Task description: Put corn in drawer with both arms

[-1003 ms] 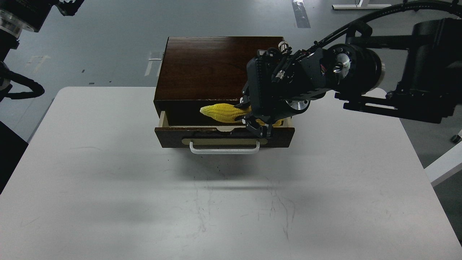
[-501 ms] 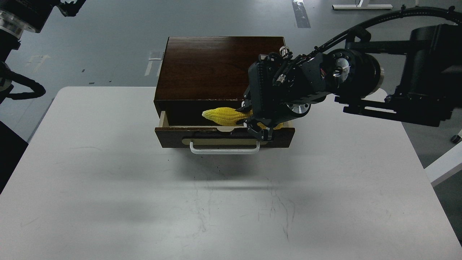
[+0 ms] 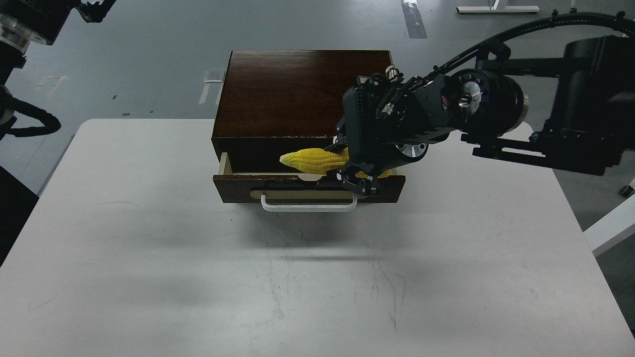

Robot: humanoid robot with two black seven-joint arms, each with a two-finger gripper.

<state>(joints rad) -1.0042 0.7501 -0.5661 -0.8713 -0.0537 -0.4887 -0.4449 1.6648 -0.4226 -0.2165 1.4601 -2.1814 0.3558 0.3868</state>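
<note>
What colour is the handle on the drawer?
White, on a beige plate; the handle shows best in the head view.

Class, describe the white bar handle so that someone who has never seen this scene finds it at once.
Find the dark wooden box at the white table's far edge. Its drawer stands slightly open toward the viewer. The handle runs across that drawer's front on a beige plate, the only white part on the dark wood.

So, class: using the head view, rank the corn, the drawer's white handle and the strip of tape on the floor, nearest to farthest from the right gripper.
1. Corn: at the right gripper, over the open drawer.
2. White handle: just below, on the drawer front.
3. Tape strip: far off, on the floor behind the box.
</note>
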